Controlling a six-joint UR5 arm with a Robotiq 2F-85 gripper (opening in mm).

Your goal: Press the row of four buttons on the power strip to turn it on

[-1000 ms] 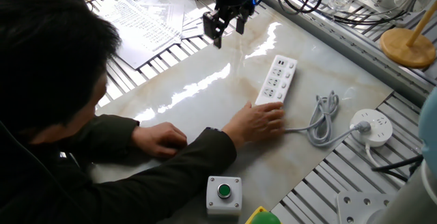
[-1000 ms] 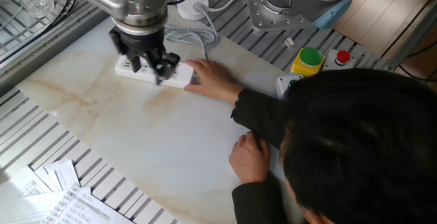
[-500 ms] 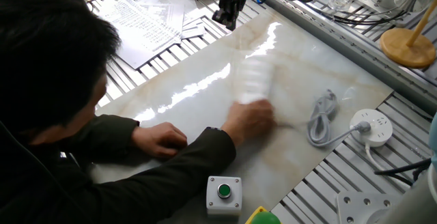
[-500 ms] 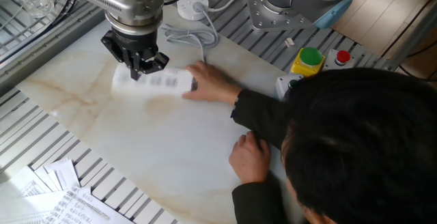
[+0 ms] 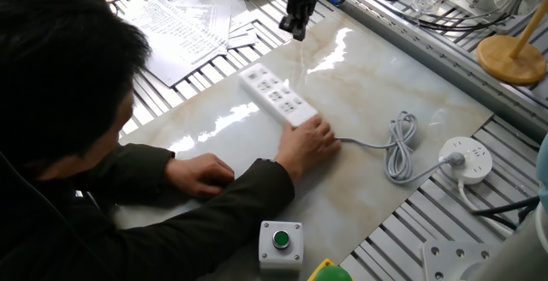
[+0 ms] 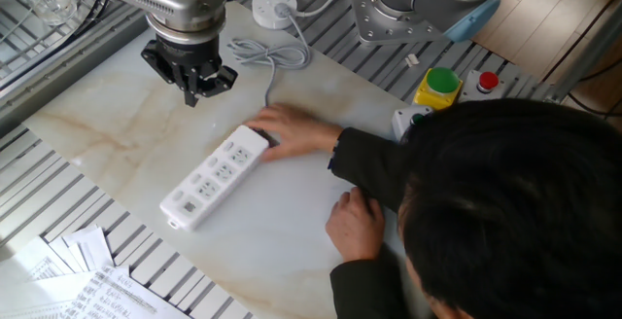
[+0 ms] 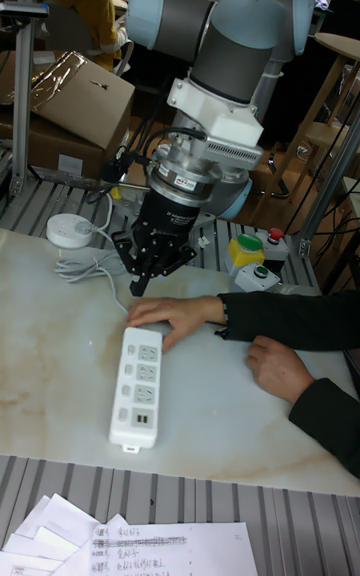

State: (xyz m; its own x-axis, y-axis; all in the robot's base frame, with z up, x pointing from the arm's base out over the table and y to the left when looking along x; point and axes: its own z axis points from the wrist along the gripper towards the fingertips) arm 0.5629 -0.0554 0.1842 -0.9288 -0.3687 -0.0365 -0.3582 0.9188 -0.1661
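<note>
The white power strip (image 5: 276, 97) lies flat on the marble table top (image 5: 368, 84), slanting across its middle; it also shows in the other fixed view (image 6: 214, 178) and the tall view (image 7: 140, 386). A person's hand (image 5: 308, 144) rests on the strip's cord end. Its four buttons show clearly in the tall view. My gripper (image 5: 295, 26) hangs above the table beyond the strip's far end and touches nothing (image 6: 197, 88) (image 7: 140, 276). Its fingertips are closed together.
The strip's grey cord (image 5: 398, 144) loops to a round white socket disc (image 5: 467, 157). A grey box with a green button (image 5: 281, 240) sits at the near edge. Papers (image 5: 193, 28) lie at the far left. The person's other hand (image 6: 355, 222) rests on the table.
The person's hand has slid and turned the power strip from the right of the table to its middle. My gripper has moved a little at the same height, away from the strip.
</note>
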